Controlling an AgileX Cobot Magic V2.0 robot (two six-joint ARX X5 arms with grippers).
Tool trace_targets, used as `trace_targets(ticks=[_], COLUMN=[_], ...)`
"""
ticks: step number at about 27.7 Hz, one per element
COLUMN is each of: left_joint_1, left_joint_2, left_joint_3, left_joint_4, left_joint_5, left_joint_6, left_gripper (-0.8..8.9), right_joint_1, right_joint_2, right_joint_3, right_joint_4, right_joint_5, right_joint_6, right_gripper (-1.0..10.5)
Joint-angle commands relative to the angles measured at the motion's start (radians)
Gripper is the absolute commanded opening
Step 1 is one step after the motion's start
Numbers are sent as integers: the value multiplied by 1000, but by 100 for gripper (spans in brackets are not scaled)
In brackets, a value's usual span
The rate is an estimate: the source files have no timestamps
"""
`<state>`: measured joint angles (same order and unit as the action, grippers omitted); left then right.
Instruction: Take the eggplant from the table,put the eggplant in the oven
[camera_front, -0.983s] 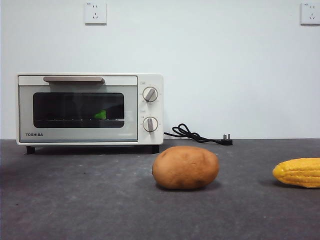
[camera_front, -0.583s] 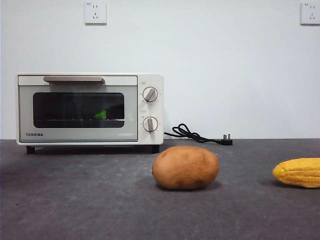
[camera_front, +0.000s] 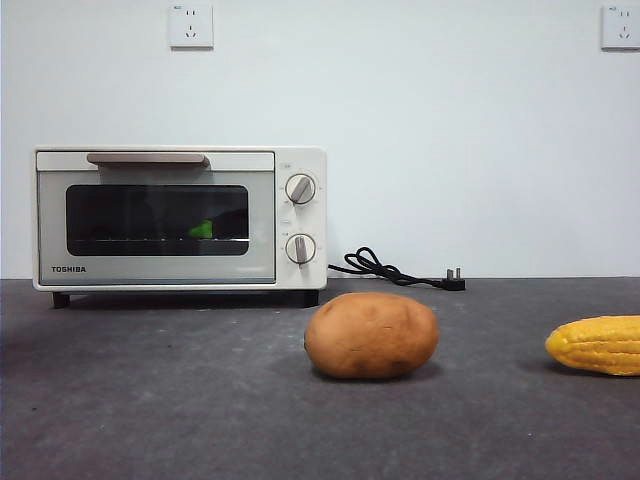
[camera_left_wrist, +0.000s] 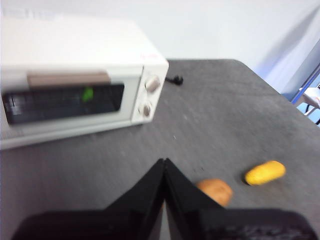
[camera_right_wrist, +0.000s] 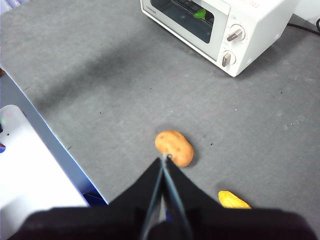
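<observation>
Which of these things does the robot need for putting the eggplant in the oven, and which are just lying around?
Part of the job:
eggplant, only its green cap shows through the window of the shut door
oven
table

Just lying about:
potato
corn cob
black cord

Both tools, left tool and right tool, are shut and hold nothing.

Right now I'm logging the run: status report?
Both grippers shut, empty, raised. Eggplant inside oven, door closed. Potato, corn on table.
</observation>
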<state>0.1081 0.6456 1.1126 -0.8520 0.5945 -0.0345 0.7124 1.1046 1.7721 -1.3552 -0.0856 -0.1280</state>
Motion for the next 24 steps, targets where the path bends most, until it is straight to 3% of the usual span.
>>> trace_targets(ticks=[1,10,18,24], left_joint_1=[-3,-21,-31,-31], left_joint_2=[16,-57,-313,-469], left_joint_3=[3,-71,-457,-758], left_joint_4=[74,311,603,650], left_joint_5=[3,-135,-207,-262], left_joint_6=[114,371,378,352], left_gripper=[-4,-4,-4,-4], right_joint_1=[2,2,2,2], right_joint_2=[-1,-1,-1,-1], right_joint_3=[-3,-3,-3,-3], right_joint_4=[-23,-23,-23,-23], right_joint_5=[0,0,1,1], right_joint_6=[-4,-4,-4,-4], right_gripper=[1,1,1,1])
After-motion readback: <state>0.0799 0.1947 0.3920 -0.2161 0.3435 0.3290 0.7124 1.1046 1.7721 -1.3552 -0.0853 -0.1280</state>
